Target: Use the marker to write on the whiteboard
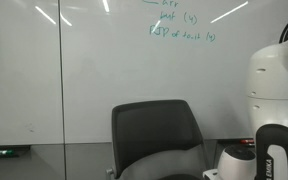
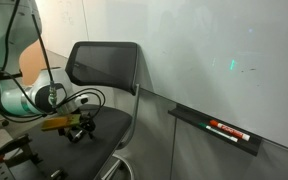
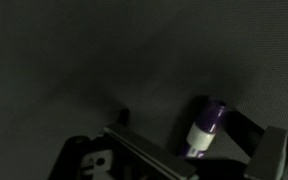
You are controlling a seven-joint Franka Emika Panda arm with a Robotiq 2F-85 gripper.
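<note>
The whiteboard [image 1: 94, 70] fills the wall, with green handwriting at the top and a green sketch at its left edge; it also shows in an exterior view [image 2: 224, 50]. A purple marker with a white label [image 3: 205, 127] lies on the dark seat of a black chair [image 2: 104, 65]. My gripper [image 2: 80, 130] hangs low over that seat. In the wrist view the gripper [image 3: 182, 122] is open, with the marker between the fingers, close to the right-hand finger. I cannot see the marker in either exterior view.
A marker tray [image 2: 199, 118] on the board's lower rail holds a red and a green marker [image 2: 227, 131]. The chair back [image 1: 154, 130] stands in front of the board. The white arm is at the right edge.
</note>
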